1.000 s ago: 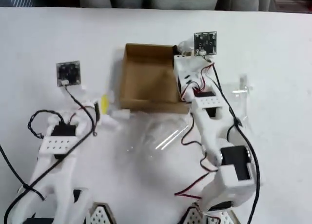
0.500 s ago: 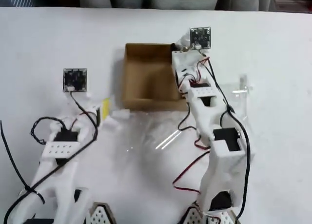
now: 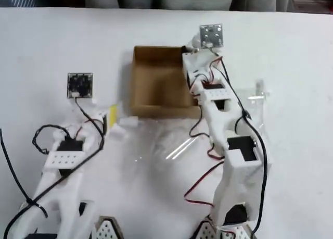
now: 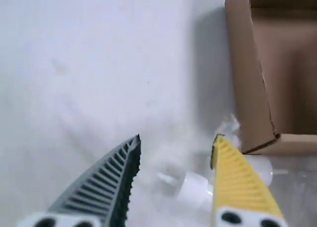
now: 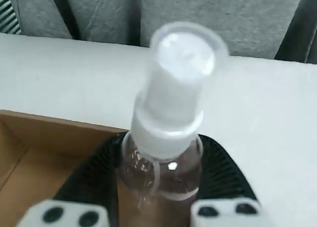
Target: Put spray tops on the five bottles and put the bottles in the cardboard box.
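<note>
My right gripper (image 5: 162,163) is shut on a clear bottle (image 5: 163,172) that carries a white spray top (image 5: 173,83). In the high view it holds this bottle (image 3: 192,44) over the far right corner of the cardboard box (image 3: 156,85). My left gripper (image 4: 177,138) is open just above the table, its grey and yellow fingers either side of a white spray top (image 4: 190,187) on a clear bottle lying by the box's near left corner (image 4: 257,138). The high view shows the left gripper (image 3: 110,115) left of that spray top (image 3: 126,125).
Clear bottles (image 3: 174,145) lie on the white table in front of the box, between the two arms. Another clear bottle (image 3: 258,93) lies to the right of the right arm. The box's brown floor (image 5: 44,158) lies below the held bottle.
The right arm has carried its bottle a little farther away, toward the box's far right corner. The left arm shifted slightly a second ago and has since kept still.
</note>
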